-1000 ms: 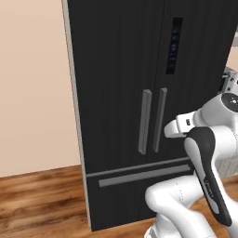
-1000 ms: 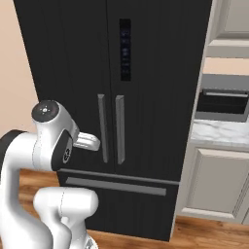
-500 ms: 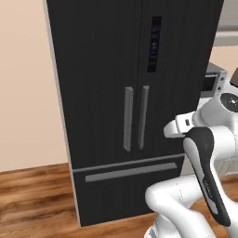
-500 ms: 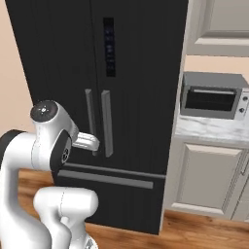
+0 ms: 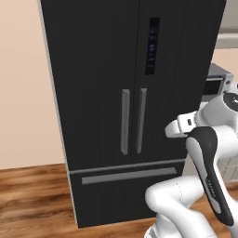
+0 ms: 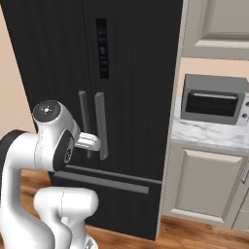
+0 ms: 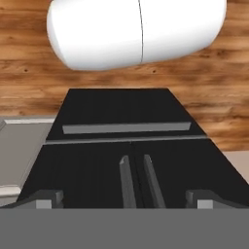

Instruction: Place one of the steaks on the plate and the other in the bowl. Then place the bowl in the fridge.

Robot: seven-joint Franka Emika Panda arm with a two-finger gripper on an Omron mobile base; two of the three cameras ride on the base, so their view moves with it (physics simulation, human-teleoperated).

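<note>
Since the earlier frames the base has driven rightward, sliding the fridge (image 5: 135,107) left in view and revealing the microwave (image 6: 214,99) on the worktop (image 6: 209,136) right of it. Spread wide and empty, the claw (image 7: 125,198) faces the fridge's shut doors. Risk: driving on could bump the arm into the fridge; nothing shows what it holds.

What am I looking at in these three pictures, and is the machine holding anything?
A white robot arm on a driving base faces a tall black fridge with both doors shut. Two pictures come from cameras on the base, behind the arm to its left and right. The right one also shows a microwave on a marble counter beside the fridge. The third looks along the gripper, rolled over, at the fridge handles and drawer. The gripper is open and holds nothing.
</note>
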